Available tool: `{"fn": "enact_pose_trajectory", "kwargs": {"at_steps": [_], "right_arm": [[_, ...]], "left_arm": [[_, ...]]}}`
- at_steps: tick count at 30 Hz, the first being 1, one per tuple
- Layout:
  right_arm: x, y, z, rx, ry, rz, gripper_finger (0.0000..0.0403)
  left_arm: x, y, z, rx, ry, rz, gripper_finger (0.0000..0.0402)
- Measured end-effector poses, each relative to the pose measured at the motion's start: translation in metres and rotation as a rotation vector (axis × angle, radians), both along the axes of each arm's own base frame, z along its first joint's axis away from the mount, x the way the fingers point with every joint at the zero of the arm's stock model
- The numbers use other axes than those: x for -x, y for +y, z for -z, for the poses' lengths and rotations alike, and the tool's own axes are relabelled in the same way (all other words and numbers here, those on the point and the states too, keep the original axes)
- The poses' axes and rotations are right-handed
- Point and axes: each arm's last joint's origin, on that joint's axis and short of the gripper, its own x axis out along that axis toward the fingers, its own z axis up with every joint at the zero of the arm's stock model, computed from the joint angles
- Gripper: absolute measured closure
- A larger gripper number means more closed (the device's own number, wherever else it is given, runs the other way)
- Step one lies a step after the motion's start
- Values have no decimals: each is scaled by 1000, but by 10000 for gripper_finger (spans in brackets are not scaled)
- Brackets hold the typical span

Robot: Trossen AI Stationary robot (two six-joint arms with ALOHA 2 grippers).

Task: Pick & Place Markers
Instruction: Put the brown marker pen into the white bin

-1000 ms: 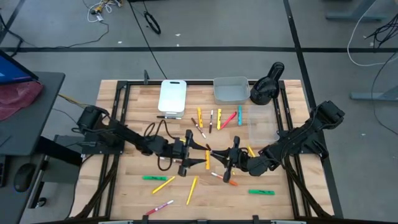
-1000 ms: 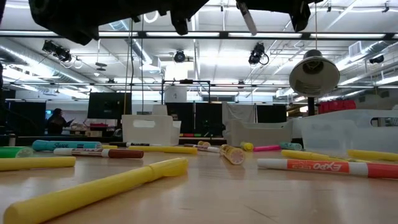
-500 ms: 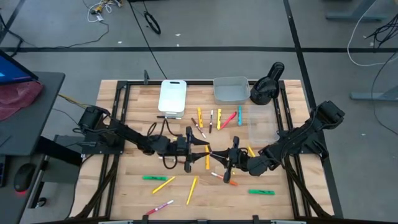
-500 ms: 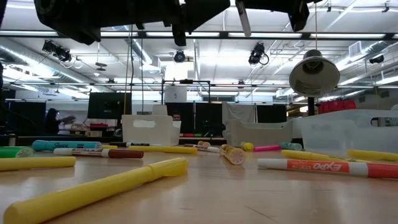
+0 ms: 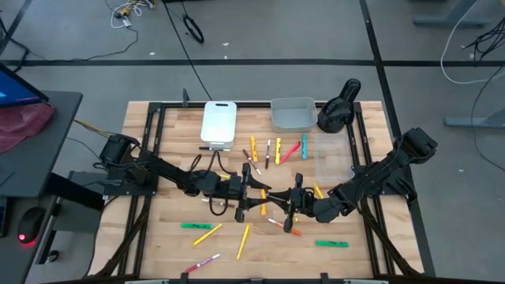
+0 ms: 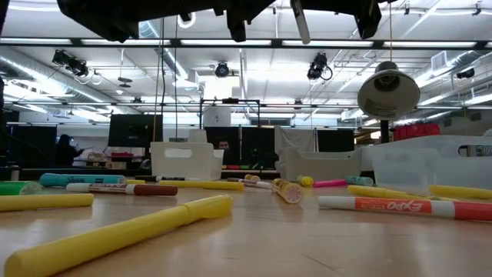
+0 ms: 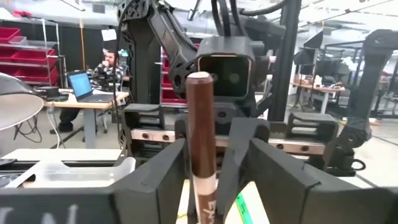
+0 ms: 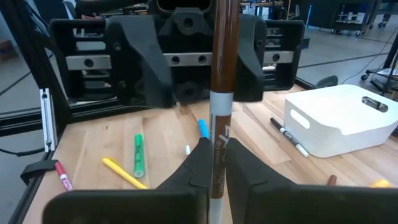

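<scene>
The left arm has slid toward the table's middle since the earlier frames, bringing the left gripper [image 5: 264,194] up to face the right gripper [image 5: 278,199] above the wooden table [image 5: 158,237]. The right gripper's fingers [image 8: 200,163] are clamped tight on a brown-capped white marker [image 8: 221,93] held upright, while the left gripper's fingers [image 7: 165,171] stand parted on either side of that marker's brown cap, close to it but not visibly pressing. The other markers [image 5: 207,233] lie scattered across the table, some near the white bin [image 5: 218,123] and grey bin [image 5: 293,114] at the far edge.
</scene>
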Motion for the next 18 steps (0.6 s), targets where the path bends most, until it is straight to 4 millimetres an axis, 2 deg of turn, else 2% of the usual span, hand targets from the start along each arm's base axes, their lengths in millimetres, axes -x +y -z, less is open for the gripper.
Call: {"fn": "enact_pose_trajectory", "kwargs": {"at_steps": [3,9,14,18], "right_arm": [[0,0,0,1,1,0,380],[0,0,1,-6,8,-14,365],[1,0,4,-8,35,-13,320],[2,0,7,-2,62,-11,287]], "left_arm": [[0,0,1,-3,10,-1,261],[-1,0,3,-6,33,1,357],[2,-1,2,-35,76,-7,358],[12,1,-11,-83,154,-131,358]]}}
